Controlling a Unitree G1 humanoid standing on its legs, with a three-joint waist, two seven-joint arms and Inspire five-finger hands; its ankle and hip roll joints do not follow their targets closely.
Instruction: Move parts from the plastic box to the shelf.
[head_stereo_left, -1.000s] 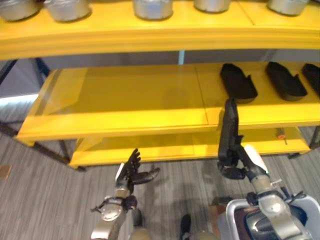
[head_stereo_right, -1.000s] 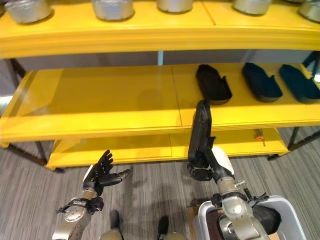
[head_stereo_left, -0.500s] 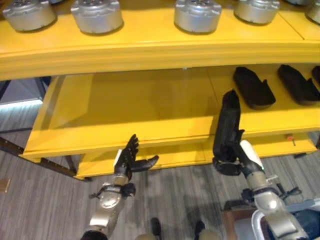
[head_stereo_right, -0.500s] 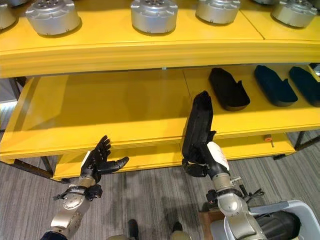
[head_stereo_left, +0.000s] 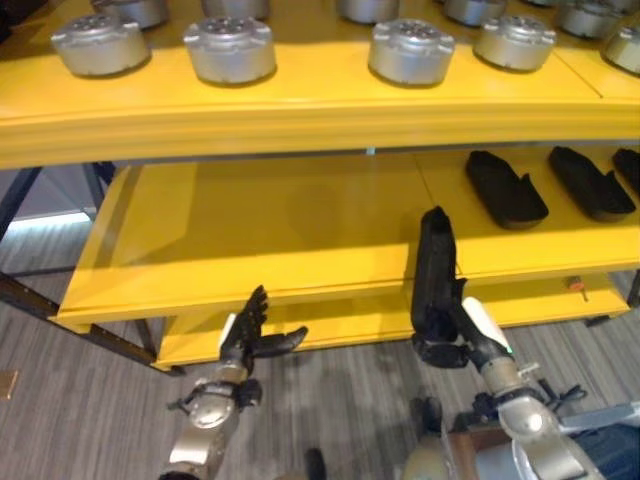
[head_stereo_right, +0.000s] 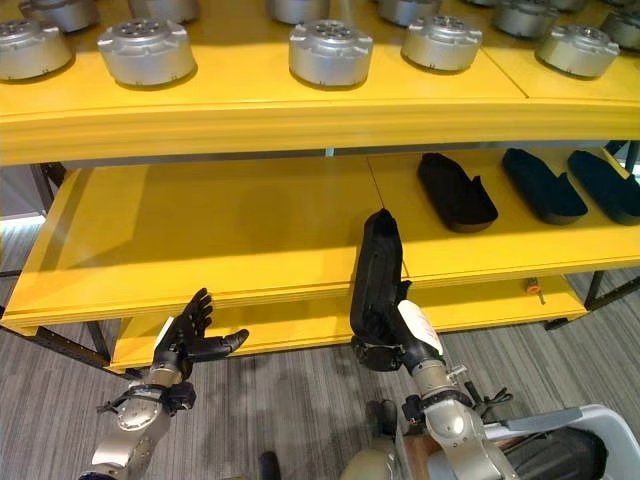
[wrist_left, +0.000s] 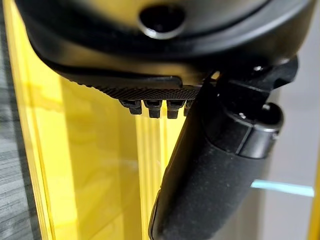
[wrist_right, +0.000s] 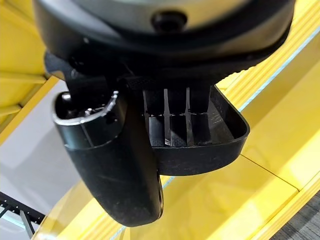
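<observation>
- In front of the middle shelf (head_stereo_right: 200, 250), we see the black part (head_stereo_right: 378, 270) held nearly level, its far end pointing forward and its near end in the right hand (head_stereo_right: 385, 345).
- The right hand's fingers and thumb are curled round the part's base; the right wrist view shows the part's ribbed hollow side (wrist_right: 185, 135) past the thumb.
- The part is not yet on the shelf board: it is held before the edge, left of the three black parts (head_stereo_right: 457, 192) already lying on that level.
- The left hand (head_stereo_right: 185, 340) hangs lower, near the bottom shelf, fingers straight and spread, holding nothing.
- Silver round parts (head_stereo_right: 330, 50) sit in a row on the top shelf (head_stereo_right: 300, 115) overhead.
- The plastic box (head_stereo_right: 580, 450) shows at the lower right, beside the right arm.
- We judge the main risk to be the long part catching the top shelf's underside or the middle shelf's lip as it goes in, far end first.
- Gripped only at its base, it could pivot in the fingers and drop to the floor.
- Set down too far right, it could knock the nearest laid part.
</observation>
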